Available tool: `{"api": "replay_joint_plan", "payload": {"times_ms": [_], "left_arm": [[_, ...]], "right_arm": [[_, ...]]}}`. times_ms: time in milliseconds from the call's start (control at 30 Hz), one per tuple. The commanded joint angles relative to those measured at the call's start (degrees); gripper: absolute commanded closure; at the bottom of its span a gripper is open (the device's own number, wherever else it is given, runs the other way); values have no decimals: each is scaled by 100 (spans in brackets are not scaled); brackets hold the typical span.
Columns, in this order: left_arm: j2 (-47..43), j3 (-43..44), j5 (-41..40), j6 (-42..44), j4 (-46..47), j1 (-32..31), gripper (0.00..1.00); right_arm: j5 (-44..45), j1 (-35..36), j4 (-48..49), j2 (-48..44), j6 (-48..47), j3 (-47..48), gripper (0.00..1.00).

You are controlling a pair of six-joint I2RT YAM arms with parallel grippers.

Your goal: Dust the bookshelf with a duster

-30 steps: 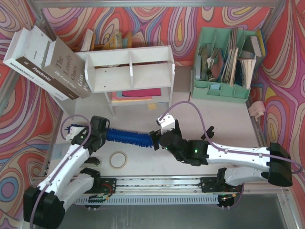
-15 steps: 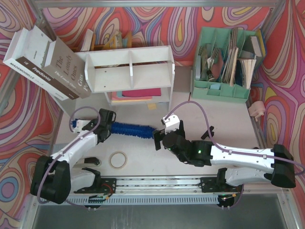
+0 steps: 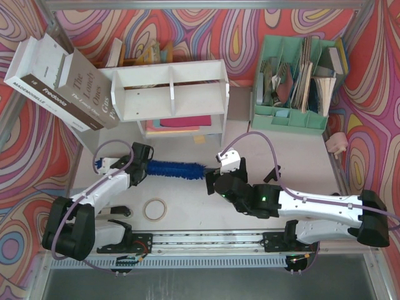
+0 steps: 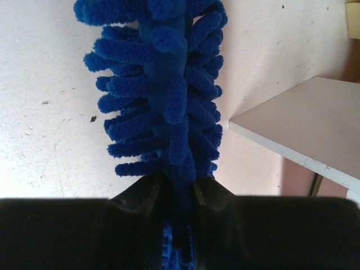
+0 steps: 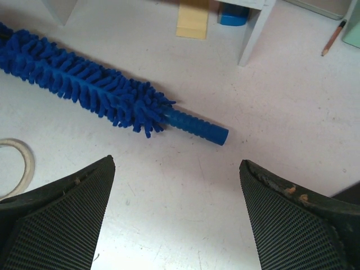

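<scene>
1. Tape roll [image 3: 155, 208]: lies flat on the tabletop [image 3: 294, 169], nearer the arm bases than either end effector and between the two.
2. Right end effector [image 5: 175, 163]: fingers wide apart, nothing between them. It is clear of the duster [image 5: 84, 84], whose thin blue handle [image 5: 197, 126] lies on the tabletop just ahead of the gap.
3. Left end effector [image 3: 144, 165]: fingers [image 4: 140, 194] stand close on either side of the duster's fluffy part, with bristles against both. It cannot be told whether they clamp it.
4. Duster position: flat on the tabletop, spanning from left of the left end effector to just short of the right one.
5. Bookshelf [image 3: 169, 87]: beyond both end effectors and apart from the duster.
6. Farther out: tilted books [image 3: 75, 94] lie beyond the left end effector. A green file organizer [image 3: 294, 115] lies beyond the right.
</scene>
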Motion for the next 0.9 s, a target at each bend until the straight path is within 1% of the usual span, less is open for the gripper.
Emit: {"api": "replay_joint_plan", "payload": {"times_ms": [0,100,200,267,367,433,533,667,700,767,800,867], "left_arm": [[-74,41,-128,-57,-365,-24,66],[-219,145,-203,32,-661,-20,52],[-467,170,-273,210,-813,-22,33],[-678,242,-337,415,-971,-24,22],[-1028,426,-426,822,-1241,-24,10],[-1276,569,-416,1324,-1309,-24,3],[-1664,713,-333,2364,-1213,-23,2],[-2206,724,-150,4198,-770,-20,2],[-2388,651,-88,4632,-643,-24,2],[-2845,337,106,5666,-56,-31,2],[-3103,134,68,5942,284,-33,1],[-3592,-255,-441,6445,729,-31,2]], "right_arm": [[479,4,-202,-304,203,-51,18],[606,4,-309,-433,199,-19,17],[731,3,-372,-547,196,38,14],[786,-4,-404,-616,147,73,11],[863,-28,-469,-693,109,176,7],[855,-101,-537,-723,86,271,2],[793,-330,-660,-729,90,407,1],[585,-729,-865,-687,108,576,1],[519,-837,-882,-681,101,599,1],[413,-1021,-912,-660,100,633,1],[370,-1114,-910,-659,105,639,1],[261,-1321,-892,-656,107,619,1]]}}
